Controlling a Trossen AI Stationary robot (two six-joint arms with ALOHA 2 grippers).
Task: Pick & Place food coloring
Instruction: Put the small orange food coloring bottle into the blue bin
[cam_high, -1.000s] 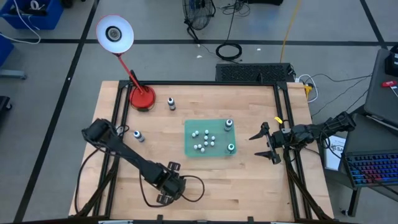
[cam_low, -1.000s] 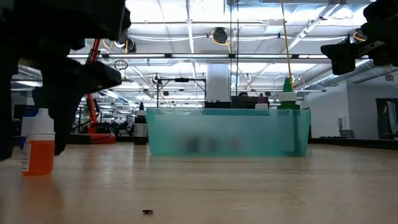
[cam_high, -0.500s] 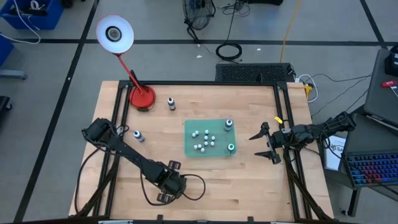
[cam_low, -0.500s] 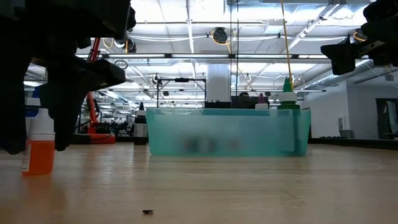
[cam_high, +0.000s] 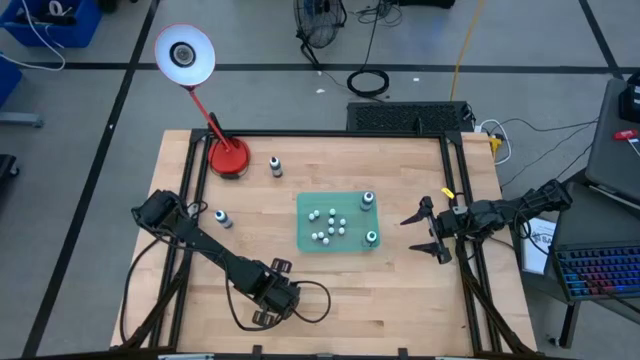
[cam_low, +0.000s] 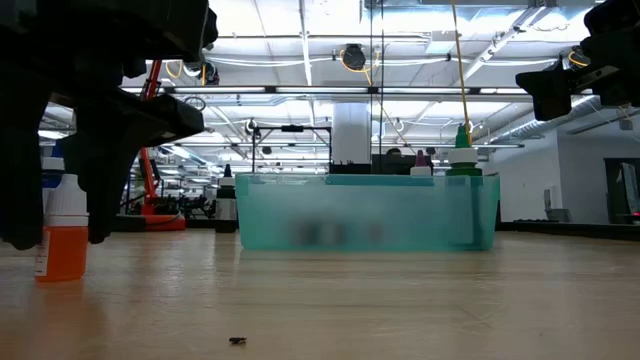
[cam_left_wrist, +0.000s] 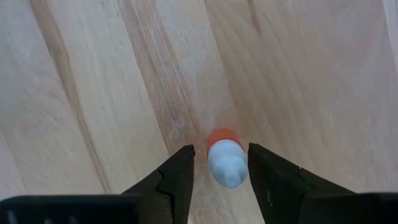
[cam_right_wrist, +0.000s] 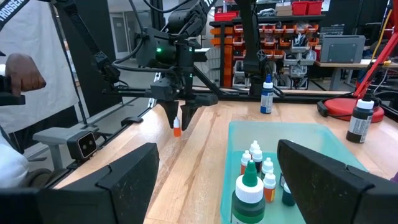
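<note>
An orange food coloring bottle (cam_left_wrist: 227, 165) with a white cap stands upright near the table's near edge, also seen low on the left (cam_low: 65, 255). My left gripper (cam_left_wrist: 219, 151) points down over it, open, one finger on each side with a gap to the cap. The arm hides this bottle in the high view. Several tiny white-capped bottles and two larger ones, one green-topped and one maroon-topped, stand in the green tray (cam_high: 305, 235). A blue bottle (cam_high: 221, 217) and a dark bottle (cam_high: 275, 166) stand loose on the table. My right gripper (cam_high: 410, 233) hovers open to the right of the tray.
The red lamp base (cam_high: 229, 157) sits at the table's far left corner, its stem leaning out to the white shade. A black frame borders the table. A person's hand (cam_right_wrist: 22, 71) shows beyond the table in the right wrist view. Bare wood lies between the tray and the near edge.
My left gripper has closed slightly about the orange bottle. The bottle has stayed where it was.
</note>
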